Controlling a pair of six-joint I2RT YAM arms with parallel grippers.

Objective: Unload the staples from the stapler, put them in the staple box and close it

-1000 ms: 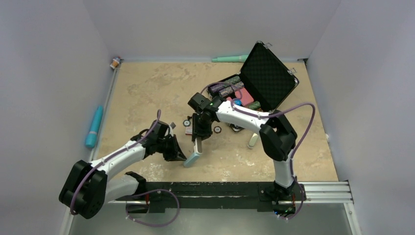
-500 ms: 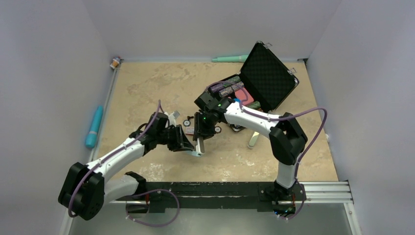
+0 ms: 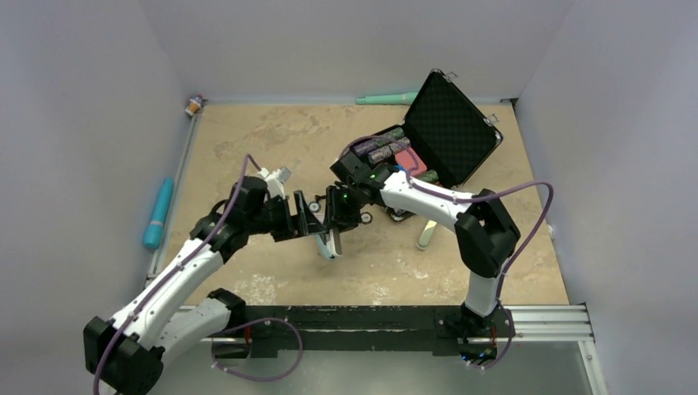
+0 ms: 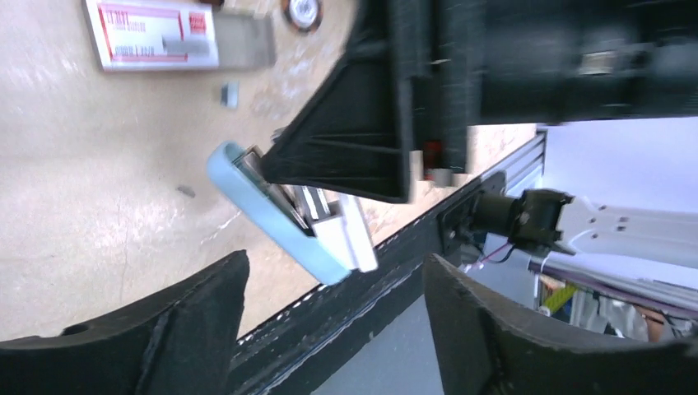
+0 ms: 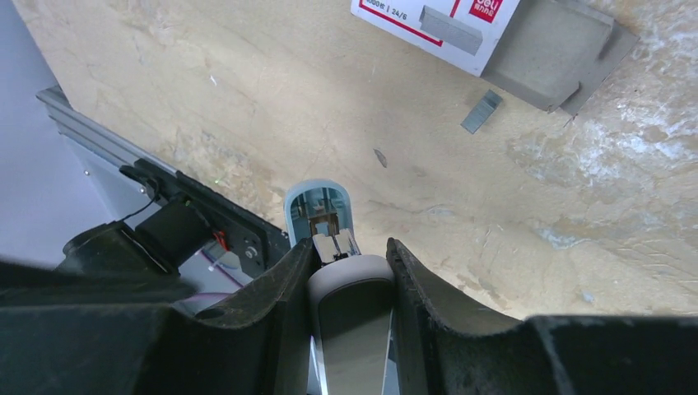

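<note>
My right gripper point(image 3: 332, 230) point(image 5: 350, 247) is shut on the pale upper arm of the stapler point(image 3: 329, 246), held above the table. The stapler hangs swung apart, with its light-blue base point(image 5: 317, 206) point(image 4: 276, 218) below the fingers and the silvery inner channel point(image 5: 327, 224) showing. My left gripper point(image 3: 306, 219) point(image 4: 333, 263) is open just left of it. Its fingers point(image 4: 197, 317) stand wide above the stapler's end without touching. A grey strip of staples point(image 5: 449, 23) lies on a white and red box point(image 5: 428, 12) point(image 4: 152, 33), and a short loose piece point(image 5: 481, 111) lies beside it.
An open black case point(image 3: 449, 127) holding chips stands at the back right. A blue tube point(image 3: 159, 212) lies off the table's left edge, a green pen point(image 3: 387, 99) by the back wall, a small bottle point(image 3: 193, 104) in the back left corner. The black rail point(image 3: 370, 317) runs along the near edge.
My left gripper has opened, let go of the stapler's lower end and moved up and back beside the right gripper. The right gripper kept hold of the stapler.
</note>
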